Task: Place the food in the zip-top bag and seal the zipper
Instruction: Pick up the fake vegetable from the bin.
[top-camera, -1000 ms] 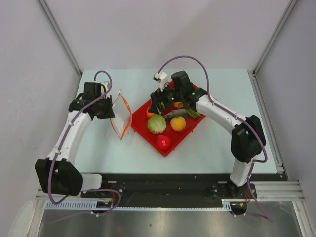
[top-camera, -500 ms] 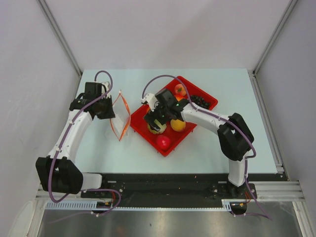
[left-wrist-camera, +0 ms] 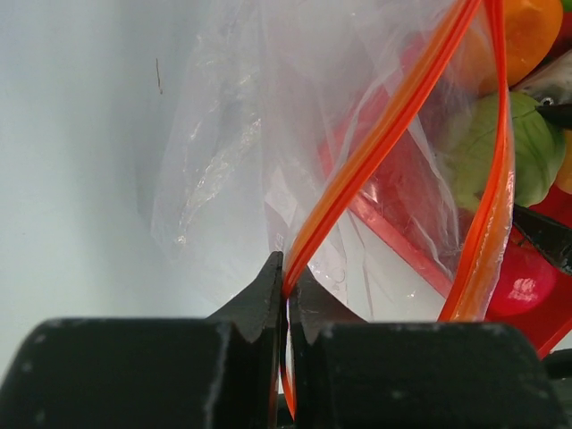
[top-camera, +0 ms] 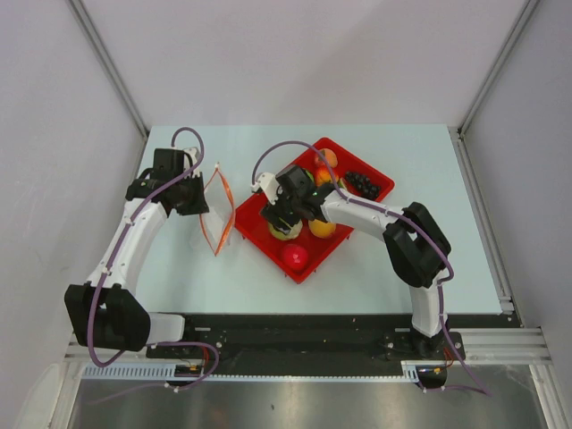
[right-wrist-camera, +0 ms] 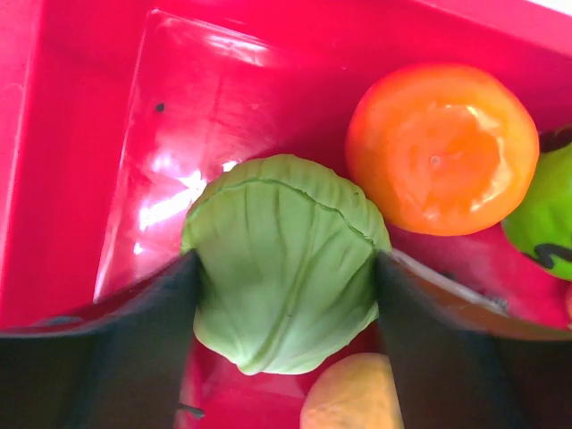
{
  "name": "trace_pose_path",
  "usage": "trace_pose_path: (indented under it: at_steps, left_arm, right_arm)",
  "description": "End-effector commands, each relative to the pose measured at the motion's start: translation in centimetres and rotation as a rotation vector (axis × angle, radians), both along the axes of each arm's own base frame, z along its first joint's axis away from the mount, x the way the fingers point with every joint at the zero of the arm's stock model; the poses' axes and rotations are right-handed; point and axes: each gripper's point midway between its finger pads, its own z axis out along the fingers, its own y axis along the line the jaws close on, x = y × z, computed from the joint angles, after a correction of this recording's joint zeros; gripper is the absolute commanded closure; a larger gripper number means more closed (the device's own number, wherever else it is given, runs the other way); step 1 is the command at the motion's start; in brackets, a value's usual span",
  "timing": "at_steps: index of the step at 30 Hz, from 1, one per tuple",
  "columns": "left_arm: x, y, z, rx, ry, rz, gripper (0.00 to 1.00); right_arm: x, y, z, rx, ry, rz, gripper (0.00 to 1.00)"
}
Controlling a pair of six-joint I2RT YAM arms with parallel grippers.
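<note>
The clear zip-top bag (top-camera: 219, 211) stands left of the red tray (top-camera: 253, 225) with its mouth open. My left gripper (left-wrist-camera: 286, 284) is shut on one side of its orange-red zipper strip (left-wrist-camera: 384, 134); the other side (left-wrist-camera: 494, 179) hangs free. In the top view the left gripper (top-camera: 195, 200) is at the bag's left edge. My right gripper (right-wrist-camera: 286, 299) is down in the tray, and its fingers (right-wrist-camera: 134, 331) touch both sides of the green cabbage (right-wrist-camera: 286, 259). An orange (right-wrist-camera: 442, 147), a striped melon (right-wrist-camera: 545, 219) and a yellowish fruit (right-wrist-camera: 353, 398) lie around the cabbage.
The tray also holds a red tomato (top-camera: 296, 256), an orange (top-camera: 323, 227), dark grapes (top-camera: 362, 183) and a peach-coloured fruit (top-camera: 327, 161). The right arm (top-camera: 375, 214) reaches across the tray. Grey walls stand on both sides of the table (top-camera: 179, 268).
My right gripper has moved down onto the cabbage, now covering it in the top view. The left arm and bag have not moved.
</note>
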Motion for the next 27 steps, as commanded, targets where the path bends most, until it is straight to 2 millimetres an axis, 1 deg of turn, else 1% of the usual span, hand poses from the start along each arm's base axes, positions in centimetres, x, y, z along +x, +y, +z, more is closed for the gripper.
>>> trace_pose_path:
  at_steps: [1,2,3,4,5,6,9,10,11,12,13,14,15,16,17,19,20,22,23,25,26,27]
  left_arm:
    - [0.5,-0.7,0.2,-0.025,-0.017,-0.014,0.95]
    - [0.4,-0.8,0.2,-0.030,-0.016,-0.019,0.96]
    - [0.4,-0.9,0.2,-0.033,-0.014,-0.021,0.96]
    - [0.3,-0.9,0.1,-0.034,-0.011,-0.022,0.97]
    - [0.3,-1.0,0.2,-0.039,-0.012,-0.026,0.98]
    - [0.3,-1.1,0.2,-0.042,-0.013,-0.026,0.98]
    - [0.3,-1.1,0.3,-0.040,-0.015,-0.027,0.99]
    - [0.3,-1.1,0.2,-0.041,-0.013,-0.028,0.99]
    - [0.3,-1.1,0.3,-0.040,-0.015,-0.027,1.00]
    - [0.3,-1.1,0.3,-0.044,-0.014,-0.030,1.00]
    - [0.3,-1.2,0.3,-0.046,-0.011,-0.031,1.00]
    - [0.2,-1.2,0.2,-0.047,-0.008,-0.032,1.00]
    - [0.2,-1.4,0.1,-0.056,-0.004,-0.039,1.00]
    - [0.2,-1.4,0.1,-0.057,-0.001,-0.040,1.00]
    - [0.2,-1.5,0.1,-0.063,0.000,-0.043,1.00]
    - [0.1,-1.9,0.3,-0.082,0.001,-0.056,1.00]
    - [0.1,-2.0,0.3,-0.087,0.000,-0.060,1.00]
    - [0.0,-2.3,0.4,-0.100,0.003,-0.068,1.00]
    - [-0.1,-2.4,0.4,-0.107,0.005,-0.071,1.00]
    - [-0.3,-2.9,0.6,-0.131,0.005,-0.088,1.00]
    - [-0.4,-3.0,0.7,-0.139,0.005,-0.094,1.00]
    - [-0.4,-3.2,0.7,-0.147,0.005,-0.098,1.00]
  right_arm:
    - [-1.2,-1.5,-1.3,-0.062,0.058,0.016,0.46]
    - [-1.5,-1.6,-0.8,-0.054,0.065,0.020,0.66]
    - [-1.6,-1.5,0.3,-0.034,0.060,0.018,0.73]
    - [-1.7,-1.5,0.7,-0.017,0.070,0.022,0.80]
    - [-1.8,-1.6,1.2,-0.005,0.073,0.020,0.93]
    - [-1.5,-1.8,2.1,0.016,0.066,0.007,1.00]
    - [-1.0,-2.2,3.7,0.062,0.069,-0.015,1.00]
    - [-0.5,-2.4,5.2,0.103,0.070,-0.036,1.00]
    - [-0.2,-2.6,6.2,0.132,0.073,-0.051,1.00]
    - [-0.5,-2.2,7.4,0.181,0.095,-0.036,1.00]
    - [0.2,-2.8,10.1,0.259,0.100,-0.078,1.00]
    - [0.6,-2.5,12.1,0.328,0.087,-0.077,1.00]
    - [0.1,-2.0,13.8,0.393,0.104,-0.047,1.00]
    - [0.1,-2.2,16.7,0.476,0.105,-0.064,1.00]
    - [0.2,-1.5,19.1,0.556,0.076,-0.040,1.00]
    - [-1.1,-0.6,22.6,0.676,0.088,0.015,1.00]
    - [-1.6,0.2,25.5,0.778,0.083,0.029,1.00]
    - [-2.5,1.1,27.9,0.870,0.099,0.067,1.00]
    - [-3.1,2.0,29.8,0.958,0.123,0.084,1.00]
    - [-4.1,3.1,31.1,1.033,0.178,0.112,1.00]
    - [-4.5,3.6,32.4,1.089,0.164,0.144,1.00]
    - [-5.1,4.6,31.8,1.113,0.238,0.136,1.00]
